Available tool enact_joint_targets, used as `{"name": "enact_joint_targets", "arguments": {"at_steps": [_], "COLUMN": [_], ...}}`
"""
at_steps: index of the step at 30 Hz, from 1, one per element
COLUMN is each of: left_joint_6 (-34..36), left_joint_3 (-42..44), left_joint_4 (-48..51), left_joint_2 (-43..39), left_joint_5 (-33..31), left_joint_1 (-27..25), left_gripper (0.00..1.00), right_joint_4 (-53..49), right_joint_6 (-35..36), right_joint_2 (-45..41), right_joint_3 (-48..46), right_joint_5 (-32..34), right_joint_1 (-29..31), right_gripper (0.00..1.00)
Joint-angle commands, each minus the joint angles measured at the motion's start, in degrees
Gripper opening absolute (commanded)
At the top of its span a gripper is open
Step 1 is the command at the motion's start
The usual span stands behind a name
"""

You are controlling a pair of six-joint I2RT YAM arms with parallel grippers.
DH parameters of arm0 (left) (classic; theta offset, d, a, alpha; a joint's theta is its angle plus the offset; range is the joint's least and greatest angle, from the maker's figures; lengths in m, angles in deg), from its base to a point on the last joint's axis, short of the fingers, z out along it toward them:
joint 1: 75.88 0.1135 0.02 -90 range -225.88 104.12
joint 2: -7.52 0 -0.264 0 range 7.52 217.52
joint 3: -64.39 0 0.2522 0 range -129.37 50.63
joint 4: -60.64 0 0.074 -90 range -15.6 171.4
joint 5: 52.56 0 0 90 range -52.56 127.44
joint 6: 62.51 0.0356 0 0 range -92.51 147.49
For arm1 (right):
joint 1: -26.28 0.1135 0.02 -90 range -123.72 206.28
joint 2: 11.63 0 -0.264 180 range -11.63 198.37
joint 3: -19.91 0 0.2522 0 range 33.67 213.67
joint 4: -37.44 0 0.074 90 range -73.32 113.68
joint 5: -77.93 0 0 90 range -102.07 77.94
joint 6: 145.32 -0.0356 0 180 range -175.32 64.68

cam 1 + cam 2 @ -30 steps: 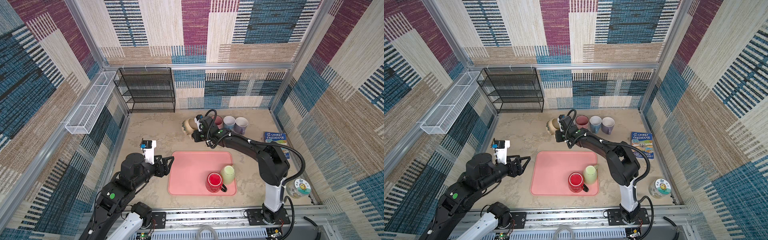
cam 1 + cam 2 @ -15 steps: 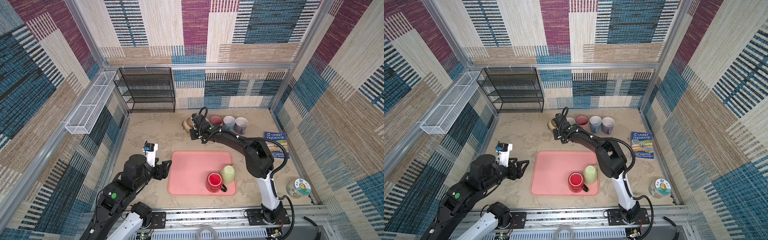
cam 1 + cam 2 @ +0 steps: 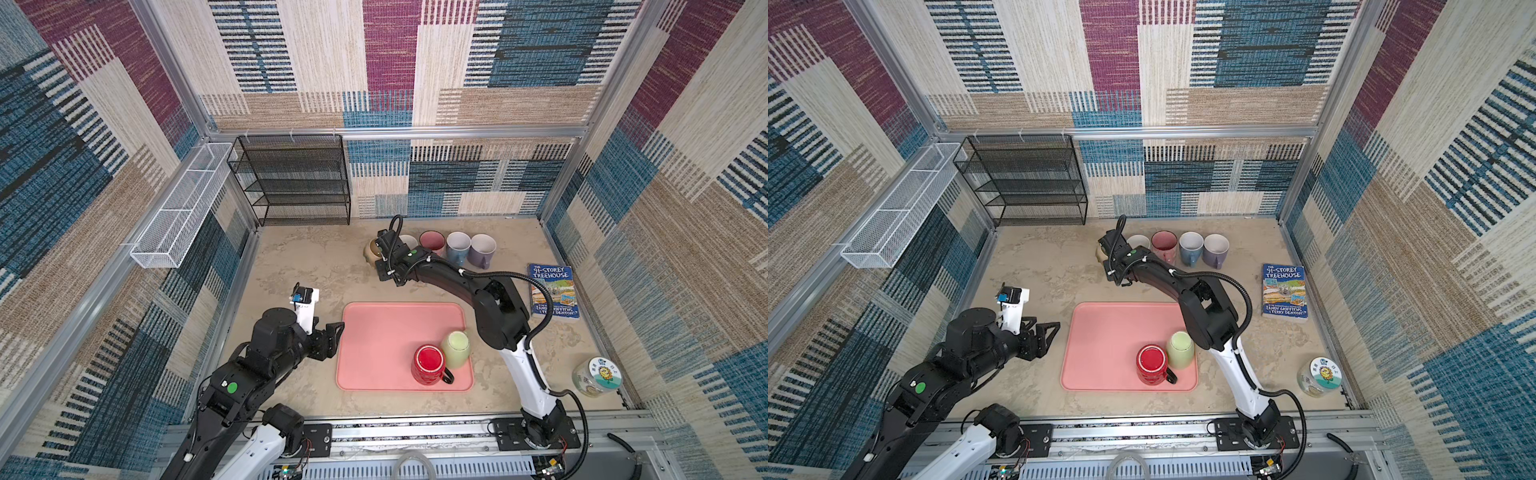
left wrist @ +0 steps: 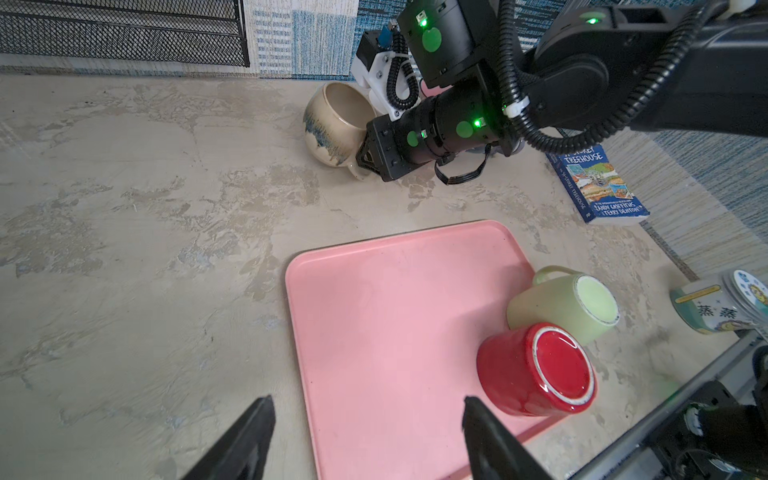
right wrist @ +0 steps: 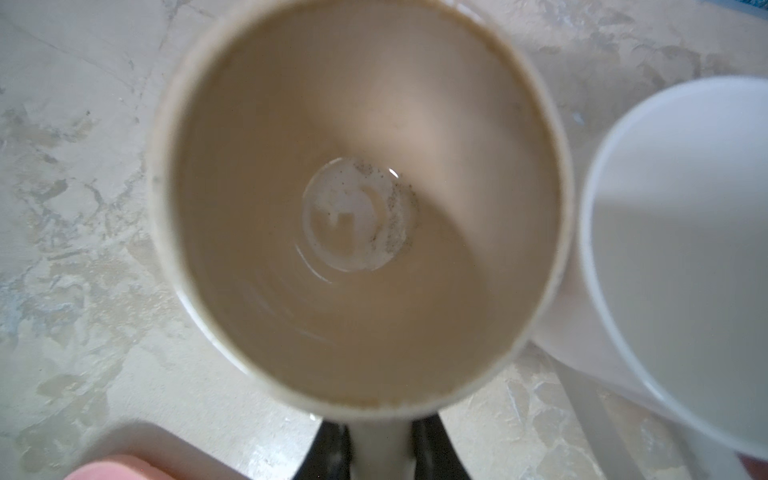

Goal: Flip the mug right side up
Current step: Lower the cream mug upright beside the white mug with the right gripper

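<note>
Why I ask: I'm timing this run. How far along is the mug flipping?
Done: the white mug, pink mug, blue mug and lilac mug stand mouth up at the back. In hand: the right gripper is shut on the handle of the beige mug, mouth upward, beside that row. To do: the red mug and green mug sit upside down on the pink tray; the left gripper is open.

Before me the tray lies on the table, two mugs touching in its near right corner; mug row behind, book right.
</note>
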Motion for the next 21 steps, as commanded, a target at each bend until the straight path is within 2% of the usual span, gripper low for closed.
{"name": "enact_joint_targets", "arguments": {"at_steps": [1,13,21], "left_joint_6": [1.93,2.02,2.02], "left_joint_3": [0.09,0.09,0.06], "left_joint_4": [-0.72,-0.66,-0.62], "left_joint_2": [0.27,0.70,0.80], "left_joint_5": [0.87,0.68,0.77], "left_joint_1": [-0.01,0.59,0.77], "left_gripper": [0.76,0.76,0.76], "right_joint_4": [1.97,0.04,-0.45], "right_joint_6": [0.62,1.38,1.96], "right_joint_2": [0.57,2.37,2.14], "right_joint_3": [1.13,3.02,3.26], "right_joint_5": [2.66,3.77,4.70], "right_joint_1": [0.05,0.22,0.49], "right_gripper": [0.00,0.00,0.16]}}
